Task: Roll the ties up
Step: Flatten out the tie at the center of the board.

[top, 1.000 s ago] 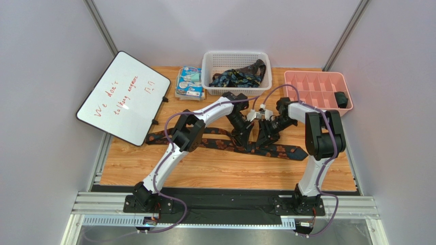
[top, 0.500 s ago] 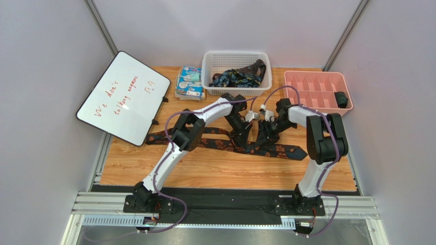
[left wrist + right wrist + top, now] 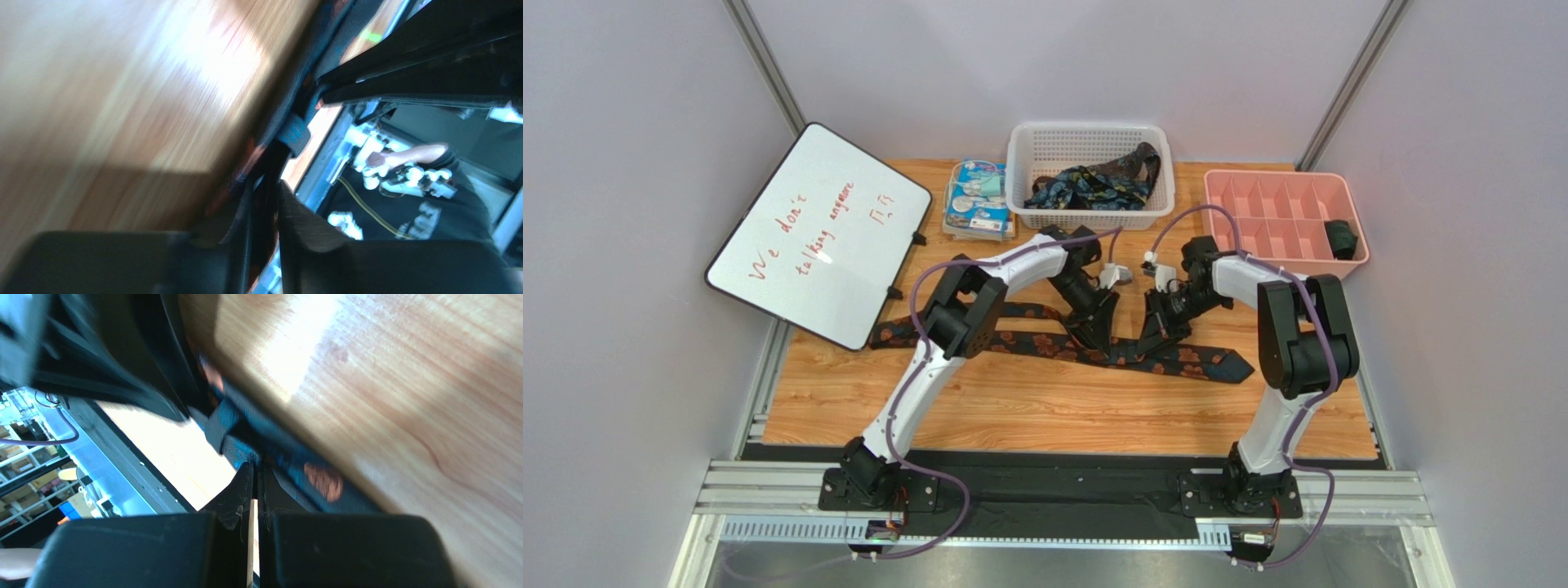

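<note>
One tie [image 3: 1204, 363], dark with orange-brown blotches, lies stretched across the wooden table from left to right. My left gripper [image 3: 1095, 333] points down onto its middle; in the left wrist view [image 3: 267, 187] its jaws are slightly open around a fold of the tie [image 3: 294, 131]. My right gripper [image 3: 1151, 343] is just to the right of it, also down on the tie. In the right wrist view [image 3: 256, 468] its fingers are pressed together with the tie's fabric [image 3: 319, 481] pinched at the tips. Both wrist views are blurred.
A white basket [image 3: 1020, 153] at the back holds more ties [image 3: 1093, 186]. A pink divided tray [image 3: 1259, 196] at the back right holds one dark roll [image 3: 1342, 237]. A blue-white packet [image 3: 977, 196] and a tilted whiteboard [image 3: 817, 233] are at the back left.
My left gripper has shifted a little left along the tie, and its arm has drawn back. My right gripper stays at nearly the same spot. The left has opened slightly, and the right has shut on the tie.
</note>
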Robot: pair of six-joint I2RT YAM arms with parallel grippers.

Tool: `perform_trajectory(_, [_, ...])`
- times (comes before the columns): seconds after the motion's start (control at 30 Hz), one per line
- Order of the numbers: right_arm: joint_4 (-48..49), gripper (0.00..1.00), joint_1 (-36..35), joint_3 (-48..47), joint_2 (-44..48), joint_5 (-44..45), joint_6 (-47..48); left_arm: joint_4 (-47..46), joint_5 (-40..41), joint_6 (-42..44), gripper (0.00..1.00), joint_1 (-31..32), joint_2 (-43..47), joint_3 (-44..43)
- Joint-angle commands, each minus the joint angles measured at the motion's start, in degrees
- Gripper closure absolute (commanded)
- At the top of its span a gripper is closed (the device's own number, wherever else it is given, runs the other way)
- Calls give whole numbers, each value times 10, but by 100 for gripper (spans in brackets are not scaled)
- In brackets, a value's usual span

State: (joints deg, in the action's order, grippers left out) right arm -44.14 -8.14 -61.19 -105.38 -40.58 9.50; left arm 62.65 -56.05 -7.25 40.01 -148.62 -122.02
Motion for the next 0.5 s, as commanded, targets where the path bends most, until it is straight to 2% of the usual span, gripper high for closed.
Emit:
perform_trajectory(0.0, [-19, 100, 12, -16, 47, 0, 17, -97, -11, -32, 64, -55, 124, 66])
perform_trajectory(0.07, [-24, 100, 16, -13, 53, 1, 19, -106, -13, -17, 56, -77, 153, 84])
perform_trajectory(0.1, [-24, 100, 18, -11, 54, 1, 20, -106, -12, -10, 44, -84, 180, 103])
perform_trajectory(0.23, [-20, 100, 30, -2, 55, 7, 24, -81, 14, 37, 43, -127, 235, 148])
perform_trajectory(0.37, [-24, 100, 51, 5, 53, 8, 25, 25, 70, 223, 41, -175, 291, 170])
perform_trajectory(0.4, [-26, 100, 58, 7, 54, 9, 27, 44, 96, 337, 40, -185, 305, 179])
perform_trajectory(0.47, [-32, 100, 66, 12, 53, 22, 33, 91, 179, 445, 40, -207, 348, 219])
